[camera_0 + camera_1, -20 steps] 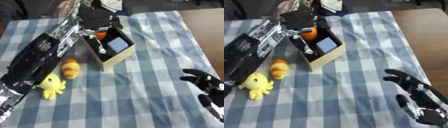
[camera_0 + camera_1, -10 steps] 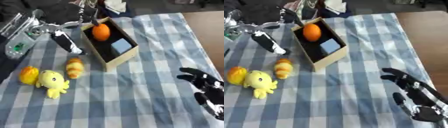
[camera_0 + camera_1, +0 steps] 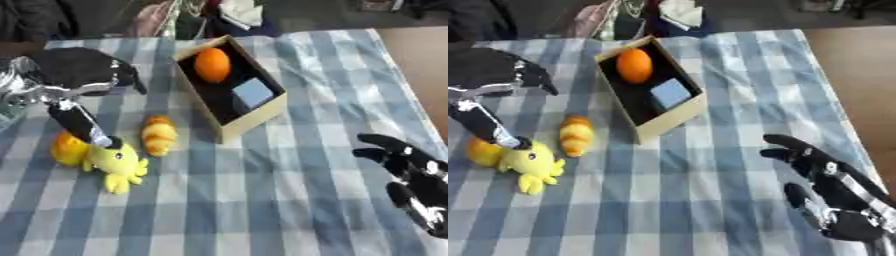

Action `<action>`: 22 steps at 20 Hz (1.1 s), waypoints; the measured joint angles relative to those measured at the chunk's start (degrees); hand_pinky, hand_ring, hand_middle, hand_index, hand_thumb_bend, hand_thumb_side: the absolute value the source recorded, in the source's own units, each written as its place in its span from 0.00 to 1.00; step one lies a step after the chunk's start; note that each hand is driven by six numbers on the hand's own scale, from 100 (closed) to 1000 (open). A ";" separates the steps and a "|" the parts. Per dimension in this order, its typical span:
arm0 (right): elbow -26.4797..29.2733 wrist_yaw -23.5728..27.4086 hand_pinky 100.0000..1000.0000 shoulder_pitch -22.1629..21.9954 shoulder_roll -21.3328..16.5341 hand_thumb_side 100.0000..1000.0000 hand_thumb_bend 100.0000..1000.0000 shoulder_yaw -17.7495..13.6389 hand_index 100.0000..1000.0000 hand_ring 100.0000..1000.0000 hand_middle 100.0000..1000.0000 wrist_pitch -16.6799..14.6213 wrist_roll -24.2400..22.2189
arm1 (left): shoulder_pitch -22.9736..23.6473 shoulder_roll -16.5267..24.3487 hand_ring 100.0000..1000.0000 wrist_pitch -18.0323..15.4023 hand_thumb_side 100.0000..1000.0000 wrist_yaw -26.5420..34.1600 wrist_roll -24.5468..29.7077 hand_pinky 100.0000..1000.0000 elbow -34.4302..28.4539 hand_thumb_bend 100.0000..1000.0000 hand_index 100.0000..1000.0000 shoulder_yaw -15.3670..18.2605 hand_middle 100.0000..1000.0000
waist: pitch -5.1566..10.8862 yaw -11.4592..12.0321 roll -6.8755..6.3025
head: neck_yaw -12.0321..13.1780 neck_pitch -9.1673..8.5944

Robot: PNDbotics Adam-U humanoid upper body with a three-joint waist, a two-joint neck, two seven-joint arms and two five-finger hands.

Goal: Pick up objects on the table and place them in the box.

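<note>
Left hand point(image 3: 74, 82) is over the left side of the checked table point(image 3: 289, 200), fingers extended and holding nothing; one long finger point(image 3: 79, 125) points down with its tip some way above the yellow octopus toy point(image 3: 114, 162). An orange round thing point(image 3: 66, 149) sits touching the toy's left side, and a striped orange-yellow piece point(image 3: 159, 135) lies just right of the finger. Box point(image 3: 262, 107) holds an orange point(image 3: 213, 64) and a light blue cube point(image 3: 253, 92). Right hand point(image 3: 829, 187) rests open at lower right, well apart from everything

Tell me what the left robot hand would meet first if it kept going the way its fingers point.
Probably the yellow octopus toy: the left robot hand points a finger down at its head, still some way above it. An orange object lies just beside.
</note>
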State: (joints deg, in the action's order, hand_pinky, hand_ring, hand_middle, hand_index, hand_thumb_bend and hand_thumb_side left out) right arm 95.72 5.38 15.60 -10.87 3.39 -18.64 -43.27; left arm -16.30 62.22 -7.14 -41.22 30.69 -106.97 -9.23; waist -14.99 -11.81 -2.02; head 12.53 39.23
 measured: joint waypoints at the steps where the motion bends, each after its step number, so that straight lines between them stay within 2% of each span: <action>1: 0.00 -0.04 1.00 0.00 0.00 0.38 0.00 -0.09 1.00 0.90 0.97 -0.01 0.03 | 1.11 0.22 0.70 0.30 0.27 -0.39 -0.01 0.75 0.30 0.60 0.82 0.39 0.70 | 0.00 0.11 0.00 | 0.00 0.00; 8: -0.02 -0.29 1.00 -0.02 0.00 0.38 0.00 -0.25 1.00 0.91 0.97 -0.04 0.45 | 4.79 0.36 0.71 1.89 0.23 -3.26 0.34 0.75 4.84 0.61 0.82 2.47 0.70 | 0.00 0.27 0.00 | 0.08 0.07; 17: -0.02 -0.32 1.00 -0.03 -0.01 0.38 0.00 -0.52 1.00 0.91 0.97 -0.02 0.52 | 5.55 -0.24 0.70 2.47 0.21 -5.13 1.59 0.75 10.94 0.60 0.82 2.95 0.70 | 0.00 0.18 0.00 | 0.36 0.08; 22: -0.02 -0.32 1.00 -0.03 -0.01 0.39 0.00 -0.52 1.00 0.91 0.97 -0.01 0.51 | 5.46 -1.67 0.67 2.21 0.16 -6.22 1.32 0.73 12.61 0.57 0.80 2.70 0.67 | 0.00 0.01 0.02 | 0.44 0.08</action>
State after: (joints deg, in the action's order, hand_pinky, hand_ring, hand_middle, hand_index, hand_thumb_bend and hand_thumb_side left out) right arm 95.70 5.06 15.57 -10.87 2.87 -18.65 -42.75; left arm -10.83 60.54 -4.93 -47.45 32.00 -94.36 -6.54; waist -14.99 -11.80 -2.01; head 12.97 39.31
